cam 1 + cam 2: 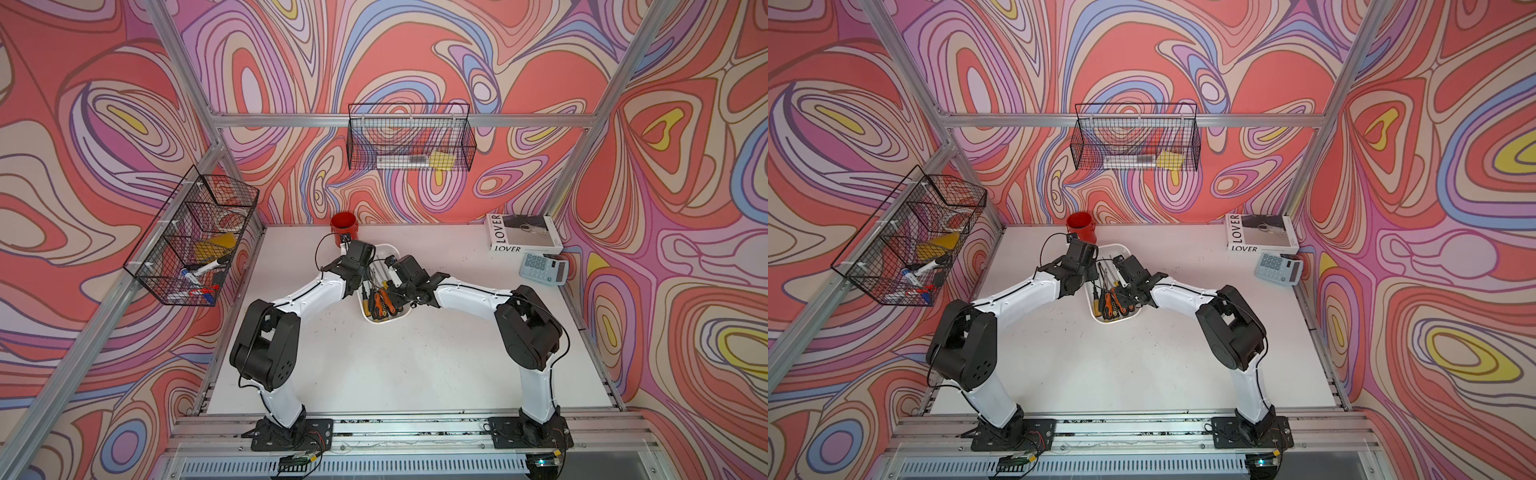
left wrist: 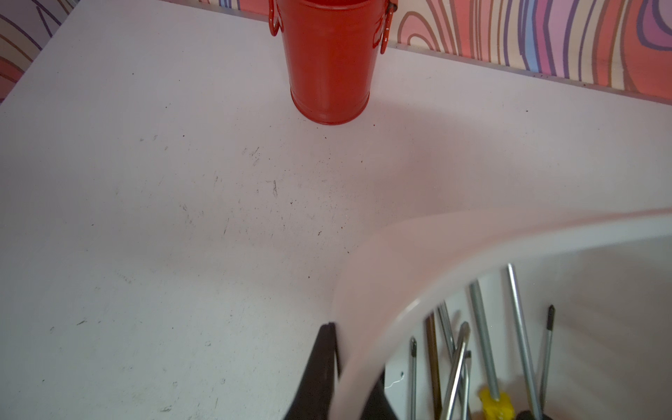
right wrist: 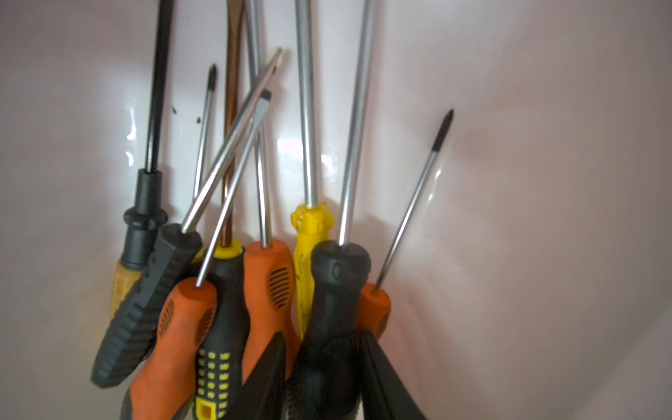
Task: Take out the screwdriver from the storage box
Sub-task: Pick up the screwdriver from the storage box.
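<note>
1. Far left, on the side wall: a black wire basket, with pens and a yellow thing inside.
2. At the back of the white table, just behind the box: a red cup, standing up.
3. Left gripper: pinched tight on the left wall of the box, one finger outside and one inside.
4. In the middle of the table, between the two arms: a long, shallow white box. Packed with screwdrivers lying side by side, handles near the robot, metal tips toward the cup. Orange, yellow and black handles.
5. One black-handled screwdriver, lying in the box between a yellow one and a small orange one.
6. Right gripper: down in the box, one finger on each side of that black handle. Cannot tell if squeezing or just close.
7. Up on the back wall: another wire basket, holding a long white thing and a yellow thing.
8. Back right corner: a book lying flat, with a calculator just in front.
</note>
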{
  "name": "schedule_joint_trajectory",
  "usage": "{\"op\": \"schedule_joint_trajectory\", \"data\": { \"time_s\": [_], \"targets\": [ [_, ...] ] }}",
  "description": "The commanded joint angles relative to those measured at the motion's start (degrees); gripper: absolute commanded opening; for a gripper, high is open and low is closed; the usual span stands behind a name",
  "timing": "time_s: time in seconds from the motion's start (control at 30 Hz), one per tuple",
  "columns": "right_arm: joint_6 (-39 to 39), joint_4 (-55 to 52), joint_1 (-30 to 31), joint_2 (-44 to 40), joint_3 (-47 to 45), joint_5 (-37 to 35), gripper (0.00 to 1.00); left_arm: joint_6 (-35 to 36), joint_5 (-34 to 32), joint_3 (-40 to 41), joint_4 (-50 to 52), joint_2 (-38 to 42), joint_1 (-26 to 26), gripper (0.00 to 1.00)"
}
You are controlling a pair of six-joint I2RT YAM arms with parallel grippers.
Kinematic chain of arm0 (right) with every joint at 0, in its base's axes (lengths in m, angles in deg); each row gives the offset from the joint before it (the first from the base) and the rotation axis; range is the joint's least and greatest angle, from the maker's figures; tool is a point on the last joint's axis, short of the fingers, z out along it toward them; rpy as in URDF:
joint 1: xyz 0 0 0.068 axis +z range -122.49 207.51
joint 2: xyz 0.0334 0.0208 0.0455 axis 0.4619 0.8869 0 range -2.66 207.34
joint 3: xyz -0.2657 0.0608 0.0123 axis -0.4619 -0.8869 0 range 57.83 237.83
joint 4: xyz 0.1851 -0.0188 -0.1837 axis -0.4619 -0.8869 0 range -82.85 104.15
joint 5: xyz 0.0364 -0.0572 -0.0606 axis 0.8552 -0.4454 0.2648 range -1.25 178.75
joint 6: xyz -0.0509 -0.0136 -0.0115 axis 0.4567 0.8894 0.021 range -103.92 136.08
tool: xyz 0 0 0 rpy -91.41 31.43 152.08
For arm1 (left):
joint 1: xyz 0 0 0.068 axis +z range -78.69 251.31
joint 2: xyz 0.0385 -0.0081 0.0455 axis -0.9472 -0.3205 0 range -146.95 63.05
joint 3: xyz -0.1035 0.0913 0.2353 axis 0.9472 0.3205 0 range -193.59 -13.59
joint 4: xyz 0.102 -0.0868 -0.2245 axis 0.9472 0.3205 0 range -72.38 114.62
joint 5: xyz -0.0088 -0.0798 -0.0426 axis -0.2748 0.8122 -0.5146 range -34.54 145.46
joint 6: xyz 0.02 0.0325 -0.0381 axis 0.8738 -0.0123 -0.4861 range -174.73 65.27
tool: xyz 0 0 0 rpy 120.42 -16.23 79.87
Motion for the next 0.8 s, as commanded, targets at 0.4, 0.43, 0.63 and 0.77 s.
{"op": "schedule_joint_trajectory", "data": {
  "time_s": [0.4, 0.43, 0.63, 0.77],
  "targets": [
    [-2.4, -1.1, -0.1, -3.4, -0.1, -3.6, 0.0, 0.6, -1.7, -0.4, -1.3, 1.4, 0.2, 0.0],
    [-2.4, -0.9, -0.1, -4.2, -0.1, -3.8, 0.0, 0.6, -1.7, -0.4, -1.3, 1.4, 0.2, 0.0],
    [-1.9, -1.0, -0.2, -8.3, 0.7, -5.0, 0.0, 0.7, -1.4, -0.8, -1.2, 0.6, 0.2, 0.0],
    [-1.7, -4.6, -0.2, -10.7, 1.8, -6.4, 0.0, 0.6, -1.4, -0.8, -1.3, 0.5, 0.2, 0.0]
  ]
}}
